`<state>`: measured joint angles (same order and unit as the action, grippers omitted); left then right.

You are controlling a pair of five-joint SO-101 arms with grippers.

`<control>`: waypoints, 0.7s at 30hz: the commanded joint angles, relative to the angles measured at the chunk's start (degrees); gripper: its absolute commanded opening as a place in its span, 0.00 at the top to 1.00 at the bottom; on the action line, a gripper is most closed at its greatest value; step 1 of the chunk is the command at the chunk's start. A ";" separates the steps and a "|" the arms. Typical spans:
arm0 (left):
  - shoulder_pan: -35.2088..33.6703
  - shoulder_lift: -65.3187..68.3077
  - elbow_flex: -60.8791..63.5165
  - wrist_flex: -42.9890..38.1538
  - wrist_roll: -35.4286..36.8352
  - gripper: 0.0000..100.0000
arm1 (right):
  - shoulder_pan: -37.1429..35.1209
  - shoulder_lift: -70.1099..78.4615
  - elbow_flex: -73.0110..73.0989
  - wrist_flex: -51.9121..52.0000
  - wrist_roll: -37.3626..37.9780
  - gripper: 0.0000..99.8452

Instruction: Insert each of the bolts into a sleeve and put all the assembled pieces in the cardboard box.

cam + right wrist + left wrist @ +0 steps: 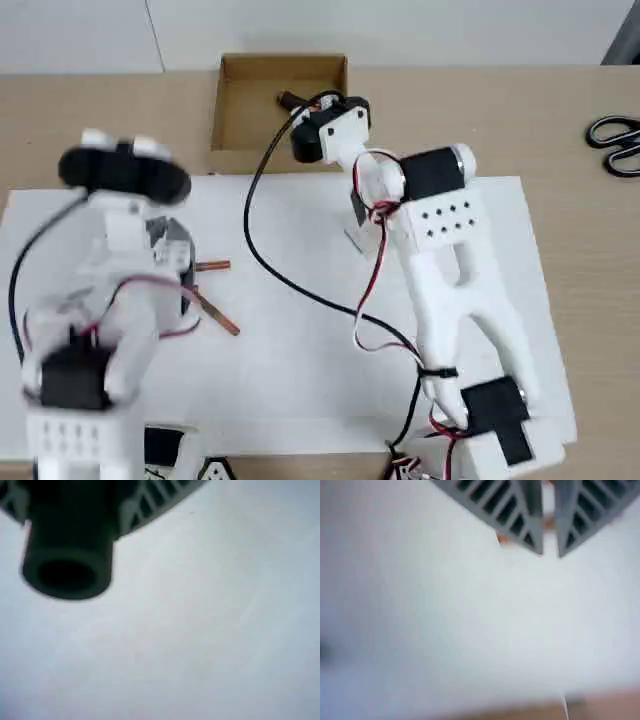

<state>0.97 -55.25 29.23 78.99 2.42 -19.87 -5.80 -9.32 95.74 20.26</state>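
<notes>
My left gripper sits low over the white sheet, its grey fingers closed to a narrow slit with a copper bolt crossing between them. A second copper bolt lies slanted on the sheet just in front of it. My right gripper hangs over the sheet below the cardboard box, shut on a black sleeve whose open end faces the camera. A dark piece lies inside the box near its right side.
A white paper sheet covers the middle of the wooden table. A black cable loops across it between the arms. Black scissors lie at the far right edge.
</notes>
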 commanded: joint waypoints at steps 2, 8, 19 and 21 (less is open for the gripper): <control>0.35 12.40 -8.66 8.62 5.98 0.99 | 0.04 -5.93 3.34 0.13 -0.62 1.00; -0.09 24.62 -8.84 12.13 17.93 0.99 | 0.04 -8.92 7.03 0.13 -0.79 1.00; 0.18 31.91 -6.99 6.77 38.42 0.99 | 1.36 -9.71 8.00 0.04 -0.79 1.00; 0.00 31.91 -4.79 4.75 38.95 0.99 | 2.77 -9.71 8.00 0.04 -0.79 1.00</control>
<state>1.14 -23.34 23.43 86.81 39.16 -18.99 -12.92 -0.97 95.74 20.09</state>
